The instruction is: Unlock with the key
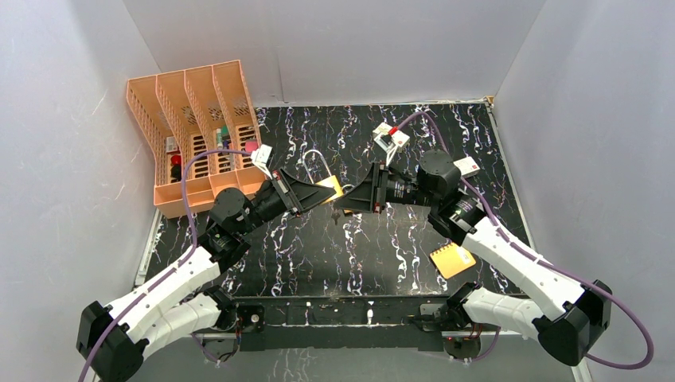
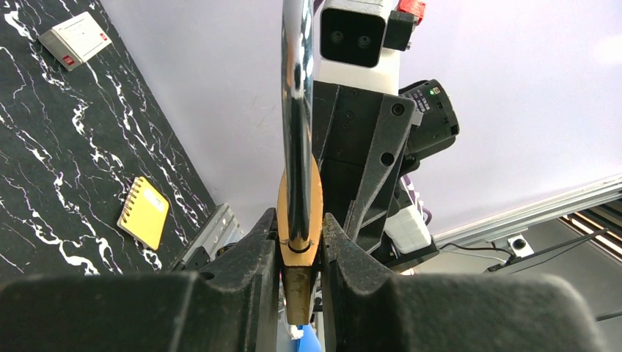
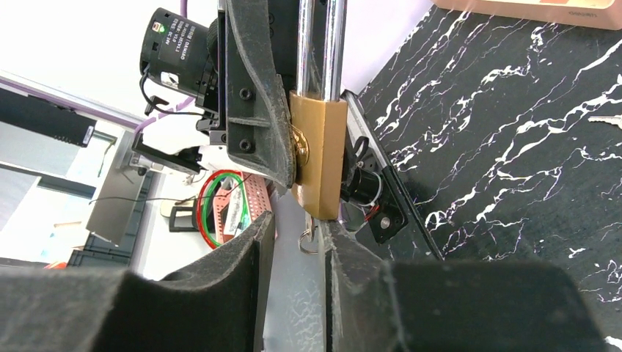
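Note:
My left gripper [image 1: 322, 191] is shut on the brass padlock [image 1: 329, 188] and holds it above the middle of the table, steel shackle [image 1: 314, 163] pointing away. In the left wrist view the jaws [image 2: 299, 220] clamp the brass body [image 2: 299, 257] edge-on. My right gripper [image 1: 344, 203] faces it from the right. In the right wrist view its fingers [image 3: 297, 220] stand apart just below the padlock [image 3: 319, 161]. The small silver key ring [image 3: 309, 238] hangs from the padlock's underside, close to the right finger [image 3: 337, 249]. The key's blade is hidden.
An orange file rack [image 1: 191, 119] stands at the back left. A yellow notepad [image 1: 452, 259] lies at the front right. A white switch box [image 1: 392, 137] sits at the back. Another small silver key [image 3: 609, 119] lies on the black marbled table [image 1: 318, 247].

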Robot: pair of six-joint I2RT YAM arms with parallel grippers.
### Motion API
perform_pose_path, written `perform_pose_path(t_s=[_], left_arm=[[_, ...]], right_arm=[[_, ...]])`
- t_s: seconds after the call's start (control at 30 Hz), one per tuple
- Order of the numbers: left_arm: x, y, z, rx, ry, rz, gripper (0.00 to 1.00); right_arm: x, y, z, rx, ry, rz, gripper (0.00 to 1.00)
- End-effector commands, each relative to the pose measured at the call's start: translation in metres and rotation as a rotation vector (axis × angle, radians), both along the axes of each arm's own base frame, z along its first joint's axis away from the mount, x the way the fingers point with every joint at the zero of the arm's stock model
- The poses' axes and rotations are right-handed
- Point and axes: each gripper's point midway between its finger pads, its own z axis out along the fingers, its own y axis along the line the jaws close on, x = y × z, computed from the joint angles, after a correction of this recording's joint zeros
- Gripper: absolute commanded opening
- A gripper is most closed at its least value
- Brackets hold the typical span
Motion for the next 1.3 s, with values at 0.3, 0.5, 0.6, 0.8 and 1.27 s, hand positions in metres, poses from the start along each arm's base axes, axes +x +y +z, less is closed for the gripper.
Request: perform_pose_path(t_s=[0.3,0.5,0.6,0.8,1.27], left_arm=[[-0.009,0.021,0.054,-0.141,-0.163,0.068,0.0],[-0.008,0.021,0.057,-0.155,-0.175,0.07,0.0],[-0.009,0.02,0.057,-0.157,-0.176,0.066,0.0],[-0.01,0.021,0.056,-0.158,-0.177,0.066,0.0],[-0.015,0.023,0.079,-0.275,-0.257,0.046,0.0]], right_arm=[[0.004,0.005,0.02,0.074,-0.008,-0.002,0.26],[0.008,0.014,0.024,0.1,0.016,0.012,0.2],[0.008,0.015,0.023,0.102,0.023,0.011,0.13],[0.009,0.014,0.022,0.107,0.032,-0.001,0.0],[-0.01,0.003,0.08,0.345,-0.055,0.056,0.0]])
